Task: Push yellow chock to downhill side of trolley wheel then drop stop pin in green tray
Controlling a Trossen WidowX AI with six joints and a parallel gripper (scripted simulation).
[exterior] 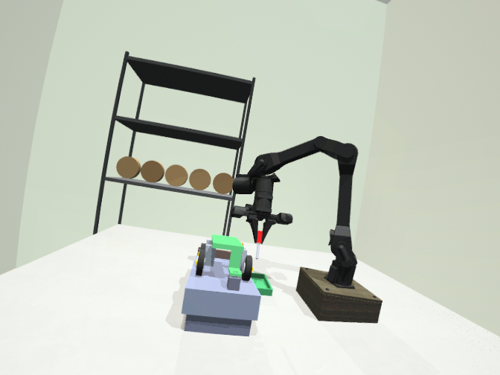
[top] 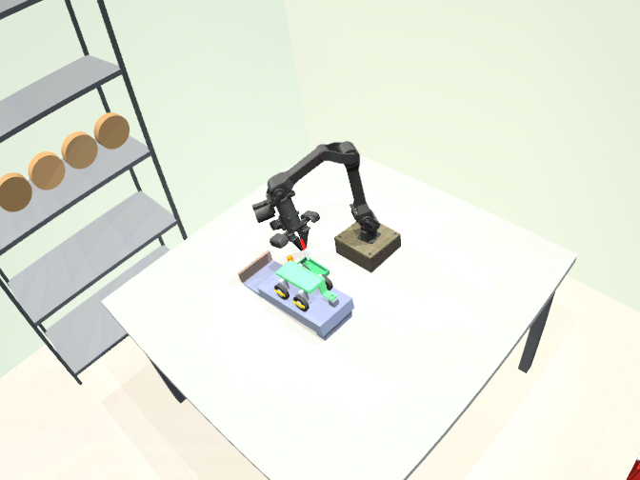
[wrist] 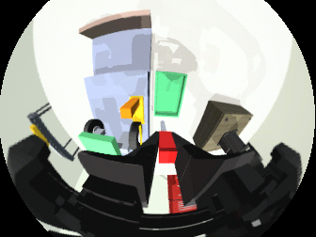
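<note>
My gripper [top: 303, 246] [exterior: 259, 241] [wrist: 165, 134] is shut on the red head of the stop pin [top: 303, 243] [exterior: 260, 236] [wrist: 167, 154]. The pin hangs with its pale shaft down, in the air close above the green tray [top: 316, 267] [exterior: 262, 283] [wrist: 170, 94]. The mint-green trolley [top: 299, 276] [exterior: 228, 241] [wrist: 100, 143] stands on the blue-grey ramp [top: 336, 313] [exterior: 219, 302] [wrist: 119, 49]. The yellow chock [wrist: 140, 105] [top: 290, 257] with its orange handle [wrist: 130, 109] sits at the downhill side of a tray-side wheel [wrist: 134, 136], seemingly against it. Its black base cannot be made out.
A brown end board [top: 255, 266] [wrist: 118, 23] closes the ramp's low end. A small grey block [top: 333, 302] [exterior: 234, 282] stands at its uphill end. The arm's wooden base block [top: 368, 248] [exterior: 338, 298] [wrist: 221, 123] is beyond the tray. A shelf rack [top: 124, 77] [exterior: 120, 92] stands behind the table.
</note>
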